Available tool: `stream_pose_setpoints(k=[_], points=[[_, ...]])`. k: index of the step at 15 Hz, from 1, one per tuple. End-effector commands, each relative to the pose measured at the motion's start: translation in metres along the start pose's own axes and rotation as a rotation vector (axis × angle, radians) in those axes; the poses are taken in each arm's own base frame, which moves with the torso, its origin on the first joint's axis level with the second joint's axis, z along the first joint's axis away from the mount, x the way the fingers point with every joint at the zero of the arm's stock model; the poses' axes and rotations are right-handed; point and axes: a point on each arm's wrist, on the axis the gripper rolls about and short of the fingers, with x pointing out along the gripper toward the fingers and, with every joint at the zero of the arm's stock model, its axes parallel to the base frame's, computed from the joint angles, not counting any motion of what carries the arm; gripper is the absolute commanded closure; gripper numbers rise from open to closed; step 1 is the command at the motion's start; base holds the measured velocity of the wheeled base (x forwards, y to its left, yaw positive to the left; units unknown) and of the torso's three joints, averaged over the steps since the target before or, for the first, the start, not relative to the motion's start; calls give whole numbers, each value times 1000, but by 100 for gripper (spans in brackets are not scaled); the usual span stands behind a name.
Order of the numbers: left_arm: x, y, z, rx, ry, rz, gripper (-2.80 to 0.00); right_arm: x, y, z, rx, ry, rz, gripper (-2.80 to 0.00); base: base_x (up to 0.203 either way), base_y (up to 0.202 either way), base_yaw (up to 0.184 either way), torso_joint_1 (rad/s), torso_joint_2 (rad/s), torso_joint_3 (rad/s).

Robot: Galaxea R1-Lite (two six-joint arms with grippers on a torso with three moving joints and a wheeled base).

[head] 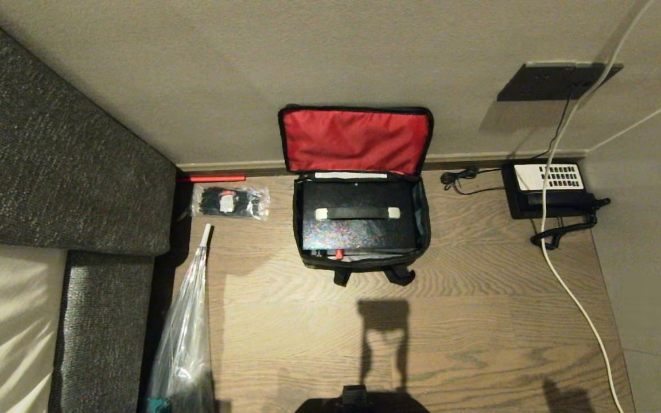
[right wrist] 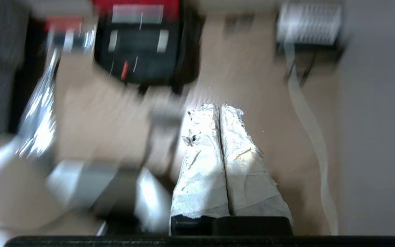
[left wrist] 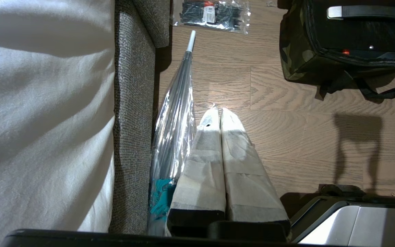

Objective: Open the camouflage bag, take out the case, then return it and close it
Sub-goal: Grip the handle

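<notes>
The camouflage bag (head: 359, 263) stands open on the wood floor against the wall, its red-lined lid (head: 356, 139) leaning back. The black speckled case (head: 359, 232) lies inside, with a handle (head: 357, 213) on top and a red latch (head: 339, 253) at the near edge. Neither gripper shows in the head view. My left gripper (left wrist: 218, 111) is shut and empty, high over the floor, with the bag's camouflage corner (left wrist: 297, 51) well ahead. In the blurred right wrist view my right gripper (right wrist: 219, 107) is shut and empty, far short of the bag (right wrist: 187, 51).
A clear packet of black ties (head: 230, 202) and a folded clear umbrella (head: 184, 332) lie left of the bag beside grey upholstery (head: 49, 143). A black desk telephone (head: 548, 189) sits at the right, with a white cable (head: 566, 275) trailing across the floor.
</notes>
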Motion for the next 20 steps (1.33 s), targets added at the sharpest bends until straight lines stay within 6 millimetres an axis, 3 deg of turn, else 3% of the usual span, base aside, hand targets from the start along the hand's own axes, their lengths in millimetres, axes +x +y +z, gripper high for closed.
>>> stream_pose_setpoints(k=[1, 2, 4, 7, 10, 12, 14, 16, 17, 20], points=[[0, 0, -1, 0, 1, 1, 0, 18, -3, 28, 85, 196, 9, 0, 0, 0, 0, 0, 0, 0], [0, 0, -1, 1, 1, 1, 0, 46, -6, 48, 122, 298, 10, 0, 0, 0, 0, 0, 0, 0], [0, 0, -1, 1, 1, 1, 0, 121, -15, 79, 173, 474, 7, 0, 0, 0, 0, 0, 0, 0], [0, 0, -1, 0, 1, 1, 0, 240, -28, 94, 132, 580, 29, 0, 0, 0, 0, 0, 0, 0], [0, 0, -1, 0, -1, 1, 0, 342, -32, 75, -54, 570, 135, 0, 0, 0, 0, 0, 0, 0], [0, 0, -1, 1, 1, 1, 0, 399, -11, 48, -162, 518, 238, 0, 0, 0, 0, 0, 0, 0], [0, 0, -1, 1, 1, 1, 0, 439, 27, 16, -241, 490, 306, 0, 0, 0, 0, 0, 0, 0], [0, 0, -1, 1, 0, 1, 0, 461, 61, -11, -288, 449, 351, 0, 0, 0, 0, 0, 0, 0], [0, 0, -1, 1, -1, 1, 0, 466, 77, -23, -310, 452, 369, -280, 0, 0, 0, 0, 0, 0], [0, 0, -1, 1, 0, 1, 0, 480, 105, -59, -412, 522, 247, -280, 0, 0, 0, 0, 0, 0]])
